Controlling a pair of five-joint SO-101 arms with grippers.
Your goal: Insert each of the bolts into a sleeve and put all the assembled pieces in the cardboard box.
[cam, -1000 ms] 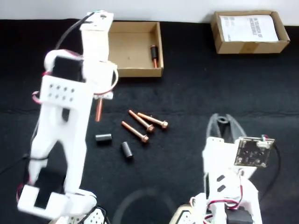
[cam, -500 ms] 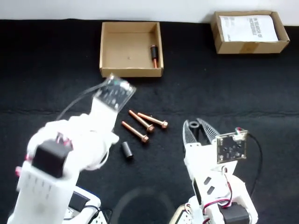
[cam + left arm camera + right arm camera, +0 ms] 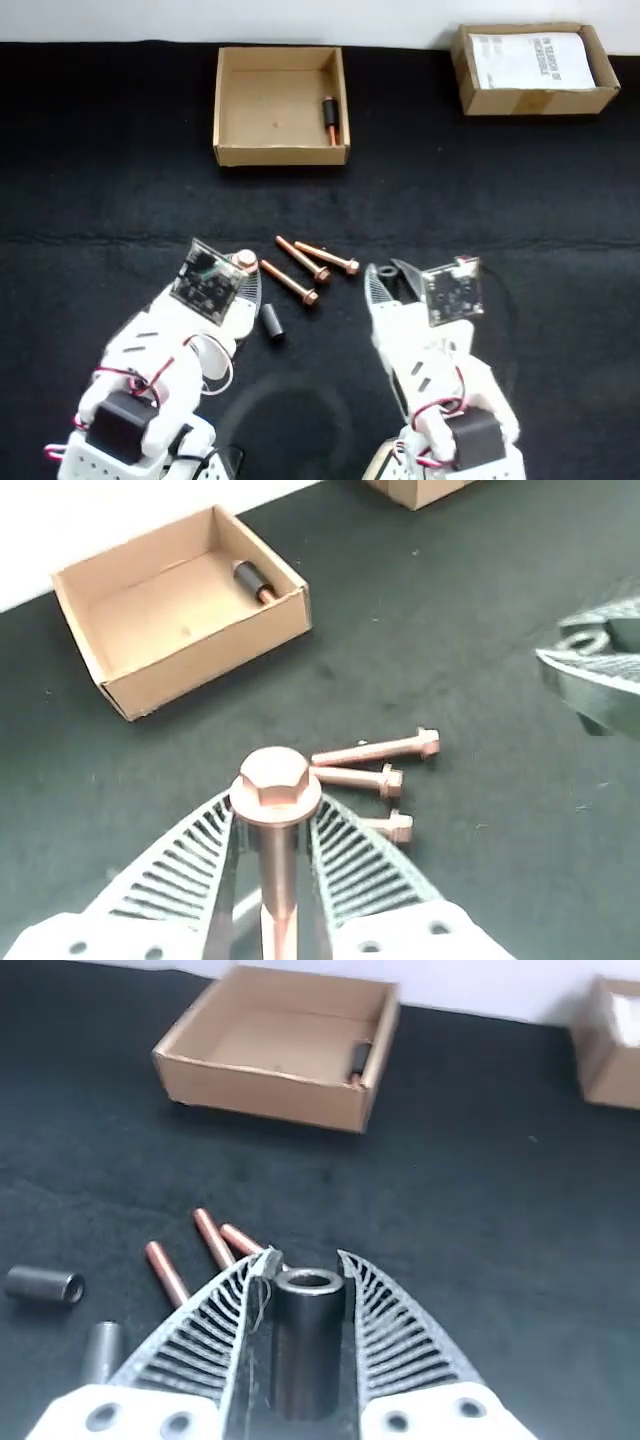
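White plastic arms [image 3: 160, 345], red-and-white cables [image 3: 128, 379], ribbed grey tool fingers [image 3: 185, 865], wrist circuit boards [image 3: 207, 280]

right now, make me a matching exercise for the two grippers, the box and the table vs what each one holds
Things:
1. left gripper
2. right gripper
3. box
4. table

States:
a. one assembled piece inside
b. shut on a sleeve
c. three loose bolts lying on it
d. shut on a bolt

Pairs: 1-d, 2-b, 3-a, 4-c
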